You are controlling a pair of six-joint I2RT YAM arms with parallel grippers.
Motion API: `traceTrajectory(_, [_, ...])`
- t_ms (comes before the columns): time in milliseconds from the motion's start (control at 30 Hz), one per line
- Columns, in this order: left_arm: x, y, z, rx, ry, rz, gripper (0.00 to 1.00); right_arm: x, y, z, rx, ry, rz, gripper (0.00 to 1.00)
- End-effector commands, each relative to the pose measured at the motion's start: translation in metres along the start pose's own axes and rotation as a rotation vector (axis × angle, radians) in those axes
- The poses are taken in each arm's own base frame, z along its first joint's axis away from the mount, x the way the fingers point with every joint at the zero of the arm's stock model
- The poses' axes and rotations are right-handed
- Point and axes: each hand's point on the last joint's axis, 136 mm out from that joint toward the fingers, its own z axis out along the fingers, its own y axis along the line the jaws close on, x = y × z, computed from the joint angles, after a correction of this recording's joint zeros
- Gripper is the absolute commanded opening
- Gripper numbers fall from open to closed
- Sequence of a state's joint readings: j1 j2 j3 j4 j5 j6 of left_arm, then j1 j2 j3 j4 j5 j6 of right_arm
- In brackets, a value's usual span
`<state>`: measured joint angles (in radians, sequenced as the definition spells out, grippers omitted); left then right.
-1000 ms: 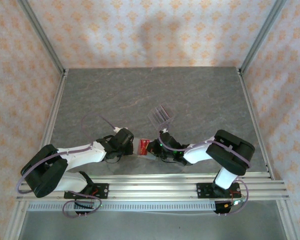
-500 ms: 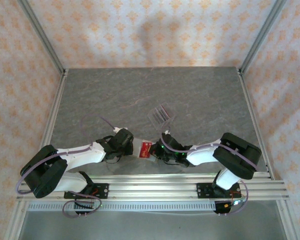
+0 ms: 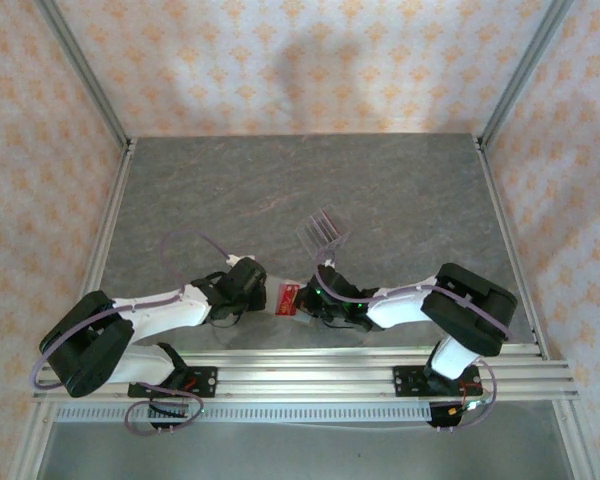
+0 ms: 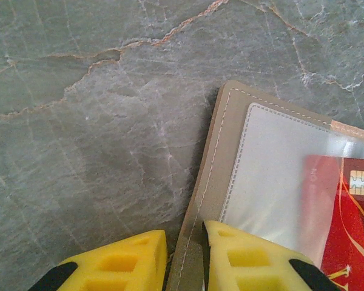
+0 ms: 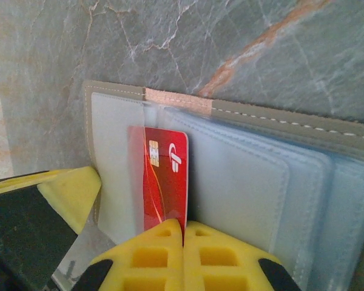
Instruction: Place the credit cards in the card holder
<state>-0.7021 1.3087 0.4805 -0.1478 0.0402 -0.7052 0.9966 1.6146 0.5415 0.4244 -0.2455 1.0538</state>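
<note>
While the left pincer (image 4: 185, 262) pinches the tan cover edge of the card holder (image 4: 221, 151), steadying it just above the grey counter (image 4: 79, 121) between the two arms, the right pincer (image 5: 183, 241) is pressed together on the right long edge of a red credit card (image 5: 167, 176). The card's left long side seems to sit partly inside a clear sleeve (image 5: 118, 157) of the holder. To do this insertion well, the card should probably travel straight into the sleeve with its long edges parallel to the stitched seam. A skewed push could catch a corner on the plastic or buckle the sleeve. The left grip ought to hold firm so the holder cannot slide away. The right grip should let go only once the card is seated deep.
</note>
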Motion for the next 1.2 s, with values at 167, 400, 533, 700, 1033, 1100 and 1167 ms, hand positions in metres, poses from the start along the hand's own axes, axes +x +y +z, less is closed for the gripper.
traceTrajectory(167, [0.026,0.031,0.003,-0.094,0.069,0.016,0.23,-0.007,-0.046,0.000,0.183,-0.073,0.002,0.00])
traceTrajectory(400, [0.029,0.032,0.004,-0.093,0.073,0.012,0.23,-0.014,-0.051,-0.003,0.183,-0.128,0.035,0.00])
traceTrajectory(533, [0.029,0.031,0.005,-0.090,0.076,0.011,0.23,-0.012,-0.043,0.002,0.172,-0.125,0.026,0.00])
traceTrajectory(700, [0.029,0.031,0.005,-0.088,0.074,0.007,0.23,-0.004,-0.036,0.012,0.157,-0.106,0.020,0.00])
traceTrajectory(1033, [0.030,0.031,0.005,-0.084,0.073,0.003,0.23,0.011,-0.024,0.019,0.121,-0.089,0.012,0.00])
traceTrajectory(1100, [0.031,0.030,0.006,-0.081,0.073,0.001,0.23,0.013,-0.022,0.022,0.109,-0.087,0.016,0.00])
traceTrajectory(1167, [0.031,0.029,0.006,-0.078,0.072,0.001,0.23,0.015,-0.021,0.025,0.103,-0.082,0.015,0.00])
